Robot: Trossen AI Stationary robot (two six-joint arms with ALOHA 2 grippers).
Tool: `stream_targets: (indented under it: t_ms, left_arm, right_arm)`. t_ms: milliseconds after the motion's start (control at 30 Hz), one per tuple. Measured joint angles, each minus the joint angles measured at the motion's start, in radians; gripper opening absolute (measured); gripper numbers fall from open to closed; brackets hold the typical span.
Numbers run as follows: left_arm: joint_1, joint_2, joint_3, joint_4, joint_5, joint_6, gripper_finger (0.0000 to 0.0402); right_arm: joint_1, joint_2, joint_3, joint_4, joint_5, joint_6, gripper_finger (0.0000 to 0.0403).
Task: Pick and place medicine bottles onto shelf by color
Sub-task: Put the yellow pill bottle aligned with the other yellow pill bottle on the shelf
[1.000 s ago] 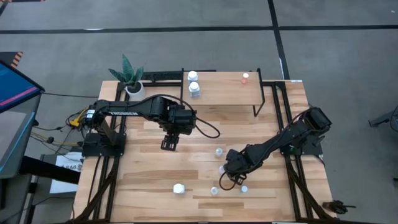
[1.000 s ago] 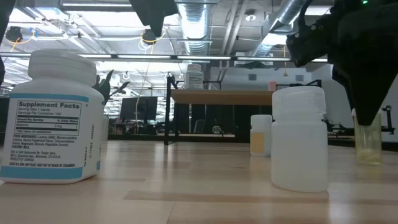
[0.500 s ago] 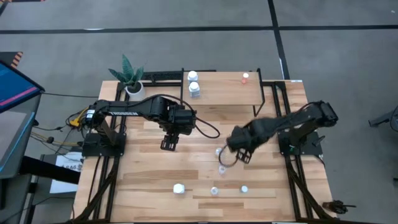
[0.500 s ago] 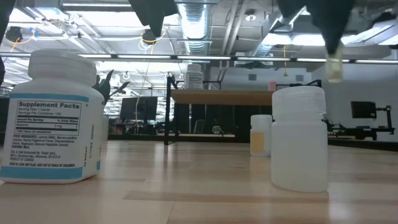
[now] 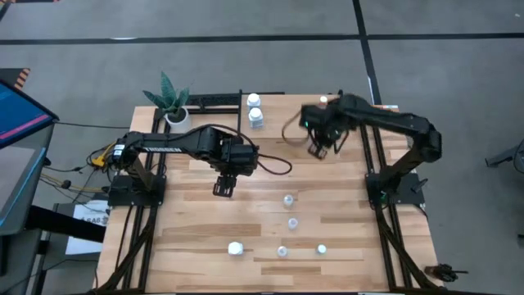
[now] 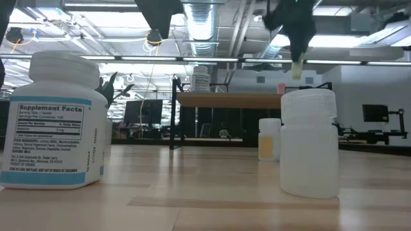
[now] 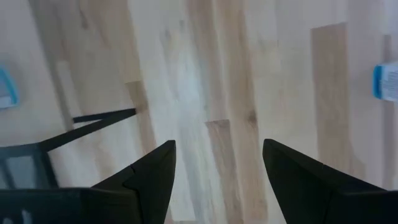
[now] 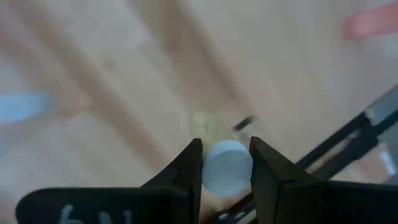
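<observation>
My right gripper [image 5: 318, 150] hangs over the near edge of the light-wood shelf [image 5: 286, 123], shut on a small medicine bottle [image 6: 297, 69] with a pale cap and a yellowish body. On the shelf stand two white bottles [image 5: 255, 109] at its left end and a red-bodied one [image 5: 323, 102] at the far right. Several more bottles stand on the table, among them two small ones [image 5: 288, 200] [image 5: 293, 221] and a white one [image 5: 236, 248]. My left gripper [image 5: 223, 188] hovers open above mid-table, holding nothing. My right gripper pinches the small bottle at its pale cap [image 8: 227, 167] between its two fingers [image 8: 266, 171], coming from above and pointing down. The bottle hangs upright below the fingertips, its yellowish body [image 6: 297, 70] lifted clear of the shelf and the table.
A potted plant [image 5: 172, 100] stands at the table's far left corner. Close to the low camera stand a large labelled white bottle [image 6: 54, 122], a plain white one [image 6: 309, 144] and a yellowish one [image 6: 268, 139]. The shelf's black legs [image 5: 337, 146] stand beside my right gripper.
My right gripper has lifted the small bottle off the near right part of the table and swung it up and toward the far edge, to above the shelf. The bottle stays upright in the hold.
</observation>
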Motion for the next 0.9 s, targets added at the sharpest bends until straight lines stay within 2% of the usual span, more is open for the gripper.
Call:
stream_targets:
  t_ms: [200,333,533,900]
  left_arm:
    - [0.0,0.0,0.0,0.007,-0.101,-0.005,0.0229]
    - [0.0,0.0,0.0,0.021,-0.148,-0.008,0.0229]
    - [0.0,0.0,0.0,0.034,-0.149,-0.011,0.0229]
    - [0.0,0.001,-0.001,0.038,-0.149,0.014,0.0229]
  right_arm:
    - [-0.197,0.059,-0.001,0.04,0.017,-0.195,0.0107]
    - [-0.265,0.092,-0.001,0.07,0.015,-0.279,0.0114]
    - [-0.308,0.098,-0.001,0.148,0.008,-0.381,0.0112]
    - [-0.339,0.098,-0.001,0.19,0.003,-0.438,0.0115]
